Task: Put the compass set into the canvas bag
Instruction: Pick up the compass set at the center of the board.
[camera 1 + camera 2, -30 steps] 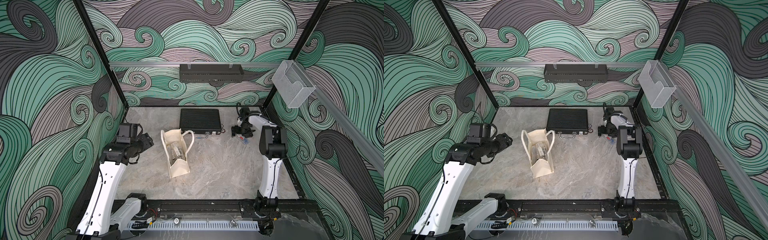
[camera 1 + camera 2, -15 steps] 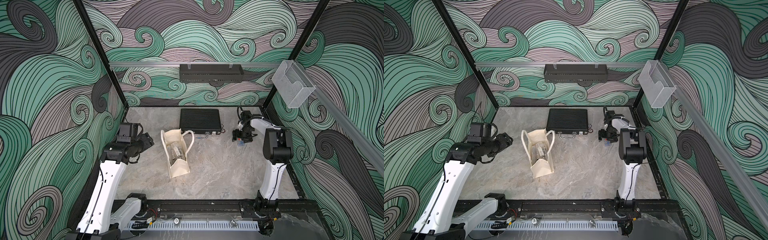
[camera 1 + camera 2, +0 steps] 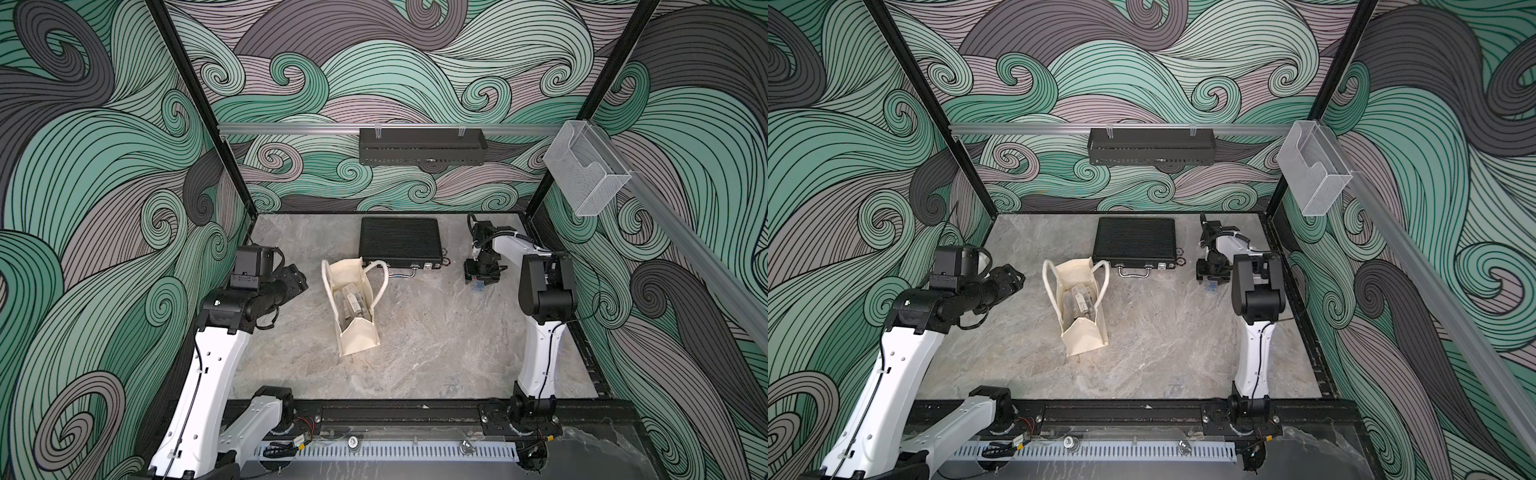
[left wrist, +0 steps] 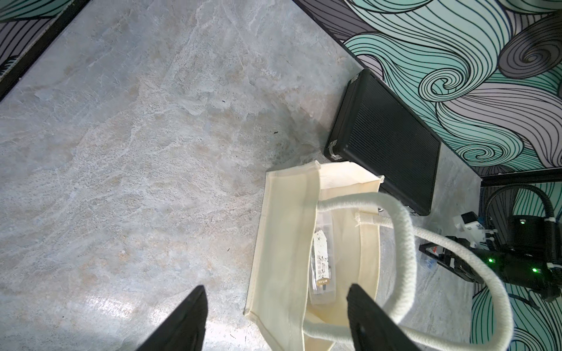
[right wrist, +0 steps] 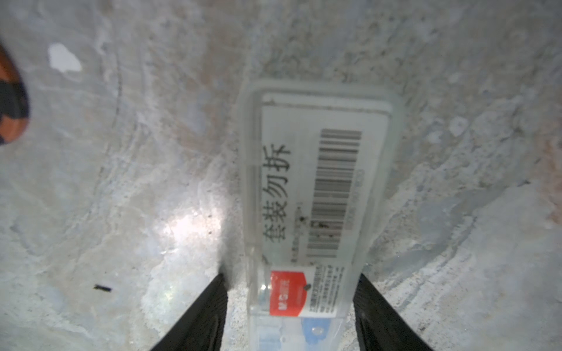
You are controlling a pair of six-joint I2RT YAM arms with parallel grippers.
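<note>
The compass set (image 5: 316,188), a clear plastic case with a barcode label and a red sticker, lies flat on the table at the back right (image 3: 478,287) (image 3: 1211,287). My right gripper (image 5: 292,282) points down over it (image 3: 480,275), open. Its jaws straddle the case's near end, one finger close against it and a gap at the other. The canvas bag (image 3: 353,332) (image 3: 1084,336) (image 4: 286,228) stands open mid-table with a clear case (image 4: 322,264) inside. My left gripper (image 4: 276,290) hovers open and empty left of the bag (image 3: 297,280).
A black ribbed briefcase (image 3: 400,243) (image 4: 386,142) lies behind the bag, touching its far end. A black tray (image 3: 422,145) and a clear holder (image 3: 584,174) hang on the walls. An orange and black thing (image 5: 9,97) shows at the right wrist view's edge.
My right gripper has shifted slightly over the compass set, and its jaws have narrowed around the case. The left arm and the bag have not moved.
</note>
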